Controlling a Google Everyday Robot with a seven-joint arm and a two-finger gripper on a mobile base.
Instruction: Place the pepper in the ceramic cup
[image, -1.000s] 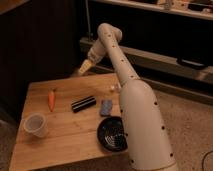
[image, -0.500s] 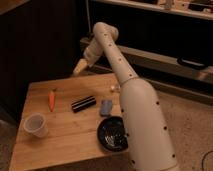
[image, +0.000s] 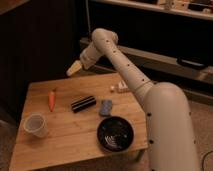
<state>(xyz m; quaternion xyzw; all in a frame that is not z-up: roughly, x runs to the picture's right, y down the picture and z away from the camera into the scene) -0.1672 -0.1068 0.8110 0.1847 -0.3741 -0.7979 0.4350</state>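
The orange pepper (image: 51, 99) lies on the wooden table (image: 65, 145) at its left side, stem end pointing away from me. The white ceramic cup (image: 36, 125) stands upright near the table's front left edge, below the pepper. My gripper (image: 73, 69) hangs in the air above the table's far edge, up and to the right of the pepper, well apart from it and from the cup. Nothing shows in it.
A black cylindrical bar (image: 83, 103) lies mid-table, with a blue-grey cloth-like item (image: 105, 107) to its right. A black bowl (image: 115, 134) sits at the front right. Small white objects (image: 120, 88) rest by the far right edge. My white arm (image: 145, 95) spans the right side.
The gripper has moved a little to the left, staying above the table's far edge. The objects on the table have not moved.
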